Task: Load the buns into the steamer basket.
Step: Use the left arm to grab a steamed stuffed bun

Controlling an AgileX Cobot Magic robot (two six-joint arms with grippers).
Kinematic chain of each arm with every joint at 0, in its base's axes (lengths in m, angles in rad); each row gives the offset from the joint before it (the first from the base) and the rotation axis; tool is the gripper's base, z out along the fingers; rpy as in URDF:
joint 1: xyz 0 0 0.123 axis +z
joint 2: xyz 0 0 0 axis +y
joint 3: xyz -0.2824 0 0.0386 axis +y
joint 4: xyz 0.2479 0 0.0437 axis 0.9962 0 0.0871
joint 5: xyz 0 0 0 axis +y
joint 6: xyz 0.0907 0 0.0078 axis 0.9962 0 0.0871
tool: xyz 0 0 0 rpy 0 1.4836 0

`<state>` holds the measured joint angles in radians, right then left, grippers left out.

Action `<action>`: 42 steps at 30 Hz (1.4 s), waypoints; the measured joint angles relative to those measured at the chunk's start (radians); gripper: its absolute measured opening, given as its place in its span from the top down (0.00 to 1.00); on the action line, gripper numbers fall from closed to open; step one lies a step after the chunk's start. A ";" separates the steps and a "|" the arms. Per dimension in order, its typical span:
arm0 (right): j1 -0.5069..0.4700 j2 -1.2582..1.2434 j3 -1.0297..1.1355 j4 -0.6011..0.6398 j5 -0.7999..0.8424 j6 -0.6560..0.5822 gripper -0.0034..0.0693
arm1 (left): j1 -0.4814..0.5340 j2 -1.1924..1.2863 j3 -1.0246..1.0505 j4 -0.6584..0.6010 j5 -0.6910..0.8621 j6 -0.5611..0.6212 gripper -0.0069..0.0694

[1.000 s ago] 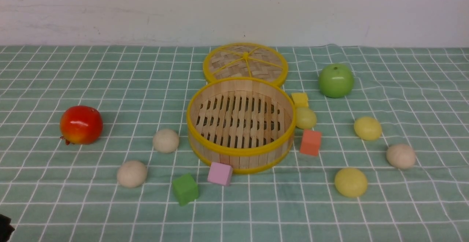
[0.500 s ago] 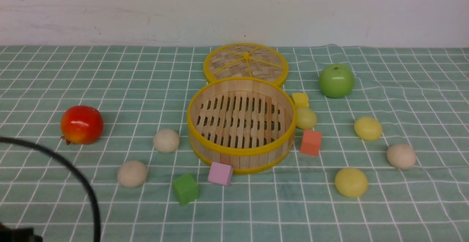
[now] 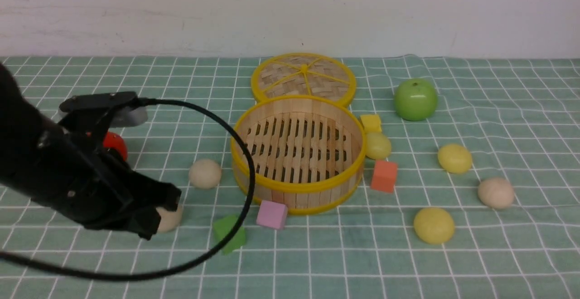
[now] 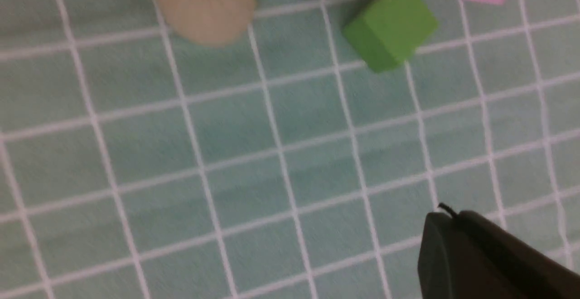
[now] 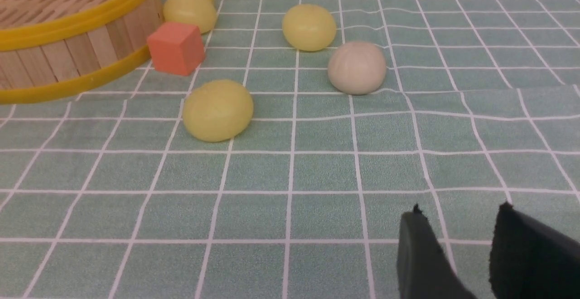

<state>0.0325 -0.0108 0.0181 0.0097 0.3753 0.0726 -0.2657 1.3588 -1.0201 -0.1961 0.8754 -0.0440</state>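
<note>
Steamer basket (image 3: 297, 189): one, at the centre of the cloth. Round and shallow, with a wall of upright pale wooden slats, yellow rims and a gapped slat floor. The floor is bare.
Buns, whereabouts: all six lie on the cloth, outside the basket.
Beige buns (image 3: 205, 173) (image 3: 495, 193) (image 3: 172, 219): three, matte and rounded. One is near the basket's left wall, one far right, and one near-left, partly hidden by the left gripper (image 3: 158, 212).
Yellow buns (image 3: 378, 145) (image 3: 454, 158) (image 3: 433, 225): three, smooth and pale. One is just beside the basket's right wall, the other two farther right.
Lid (image 3: 303, 78): one, flat, of woven strips with a yellow rim, lying behind the basket.
Fruit: one glossy green apple (image 3: 415, 99) at back right. One red fruit (image 3: 115, 145) at left, mostly behind the arm.
Cubes: four, matte. The yellow cube (image 3: 371, 122) and orange cube (image 3: 384, 176) are right of the basket. The pink cube (image 3: 272, 214) and green cube (image 3: 230, 234) are in front of it.
Left gripper, jaws: shut. The wrist view is blurred.
Right gripper (image 5: 460, 207): low over the cloth, well apart from the buns. Jaws slightly parted, holding nothing.
Cable (image 3: 247, 163): black, looping across the basket's left side.
Cloth (image 3: 498, 267): green with a white grid, wrinkled at right.
</note>
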 joint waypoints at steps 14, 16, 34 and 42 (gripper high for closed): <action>0.000 0.000 0.000 0.000 0.000 0.000 0.62 | 0.107 0.388 -0.251 0.056 0.000 0.006 0.93; 0.000 0.000 0.000 0.000 0.000 0.000 0.62 | 0.114 0.403 -0.262 0.055 -0.004 0.023 0.91; 0.000 0.000 0.000 0.000 0.000 0.000 0.62 | 0.111 0.512 -0.266 0.055 -0.054 0.057 0.56; 0.000 0.000 0.000 0.000 0.000 0.000 0.62 | 0.111 0.535 -0.268 0.096 -0.088 0.057 0.59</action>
<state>0.0325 -0.0108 0.0181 0.0097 0.3753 0.0726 -0.1547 1.8934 -1.2876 -0.0996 0.7877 0.0130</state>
